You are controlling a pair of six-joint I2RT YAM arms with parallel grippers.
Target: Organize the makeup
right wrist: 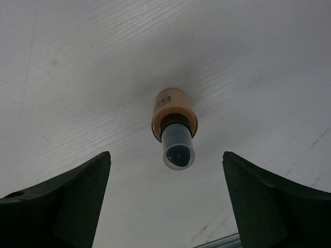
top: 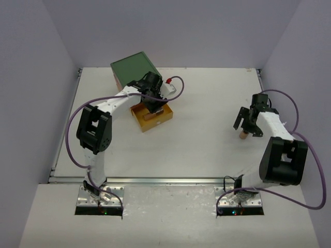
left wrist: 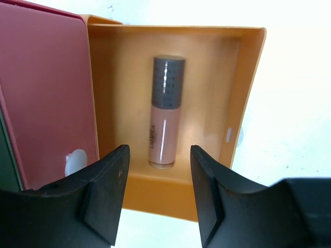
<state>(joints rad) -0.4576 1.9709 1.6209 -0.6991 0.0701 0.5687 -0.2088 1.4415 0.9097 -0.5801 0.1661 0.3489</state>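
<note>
Top: my left gripper [top: 153, 99] hangs over the orange drawer [top: 143, 124], my right gripper [top: 247, 124] over the amber bottle [top: 242, 135] on the table [top: 207, 152] | Left wrist: jaws partly apart, empty; drawer holds one pink tube [left wrist: 165, 121] lying flat | Right wrist: jaws wide, empty; bottle upright between them; risk: an off-centre close would tip it.

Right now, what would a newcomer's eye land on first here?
The orange drawer, out in front of the green box at the back left, holds one pink tube with a grey cap, lying flat under the open left gripper. At the right, an amber bottle with a dark cap stands alone on the table, framed by the open right gripper.
</note>
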